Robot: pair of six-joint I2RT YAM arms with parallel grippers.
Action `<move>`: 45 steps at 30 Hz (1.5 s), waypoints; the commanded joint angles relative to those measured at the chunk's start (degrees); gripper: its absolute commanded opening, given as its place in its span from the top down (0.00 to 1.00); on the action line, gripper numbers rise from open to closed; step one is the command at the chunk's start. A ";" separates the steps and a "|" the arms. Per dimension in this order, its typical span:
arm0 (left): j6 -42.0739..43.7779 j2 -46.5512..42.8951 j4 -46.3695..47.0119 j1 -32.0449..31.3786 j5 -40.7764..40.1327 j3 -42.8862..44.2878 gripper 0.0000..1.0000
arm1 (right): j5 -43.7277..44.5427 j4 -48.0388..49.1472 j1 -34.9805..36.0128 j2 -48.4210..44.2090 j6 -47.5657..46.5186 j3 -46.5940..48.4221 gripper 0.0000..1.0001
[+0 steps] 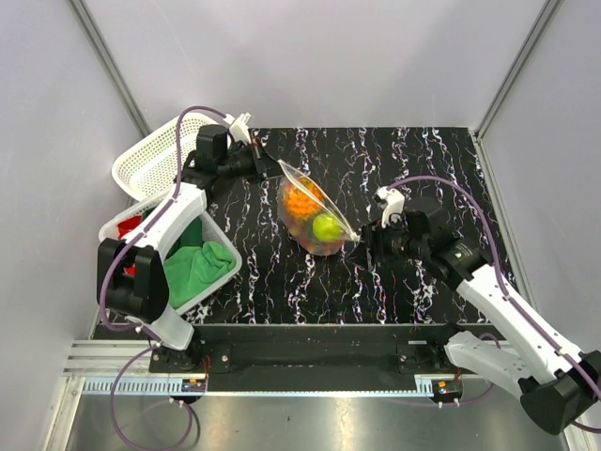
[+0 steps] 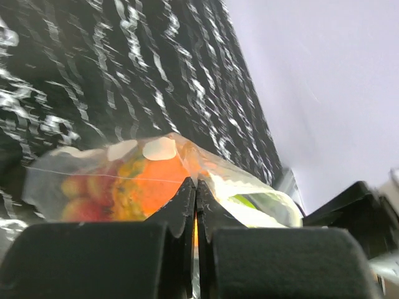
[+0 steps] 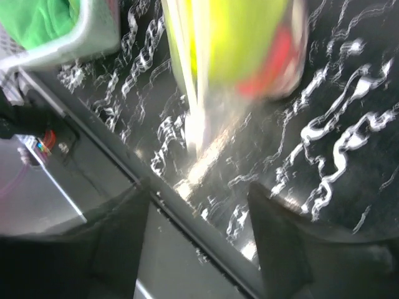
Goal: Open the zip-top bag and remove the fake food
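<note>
Left tool: the left tool (image 2: 196, 187) is clenched on the top edge of the zip-top bag (image 2: 124, 180), and the plastic is pinched between its black fingers (image 2: 174, 215).
Right tool: the right tool (image 3: 198, 190) is released. Its two dark fingers (image 3: 118, 230) are spread wide, and the bag's corner edge is seen above the gap, not between the tips.
Bag position: from overhead the bag is seen stretched diagonally over the middle of the worktop (image 1: 423, 160). Its far-left corner is at the left tool and its near-right corner is just beside the right tool.
Bag contents: the fake food (image 1: 302, 199) is held inside. An orange bumpy piece (image 2: 159, 184) lies toward the left tool, a yellow-green pear (image 1: 327, 226) toward the right tool, and a red piece (image 3: 274, 62) sits low beside the pear.
Bag material: clear, floppy plastic, with glare along the folds.
Baskets: a white perforated basket (image 1: 141, 164) is tilted at the far-left edge. A second white basket (image 1: 230, 268) nearer the arm bases is filled with a green cloth (image 1: 197, 268) and a red cloth (image 1: 131, 225).
Worktop surface: black, with white marble-like veins.
Hard to make out: the right wrist view is motion-blurred, so the pear and the red piece are only smears there. Whether the bag's seal is parted cannot be told. Part of the second basket is covered by the left arm.
</note>
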 commanded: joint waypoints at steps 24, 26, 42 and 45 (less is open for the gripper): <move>4.21 -3.09 0.15 -2.46 -1.07 -0.34 1.00 | 7.14 -6.05 -0.29 32.51 -5.31 36.21 0.34; 4.30 -3.71 -0.20 -2.64 -0.81 -0.96 1.00 | 7.05 -6.05 -0.29 32.96 -4.52 35.94 0.34; 5.71 -5.73 -2.49 -4.40 -1.24 -0.35 1.00 | 5.48 -4.46 -0.37 34.19 -5.14 31.55 0.79; 6.23 -4.60 -6.34 -4.40 -5.28 2.97 0.92 | 5.20 -7.44 -0.37 34.72 -3.39 33.56 1.00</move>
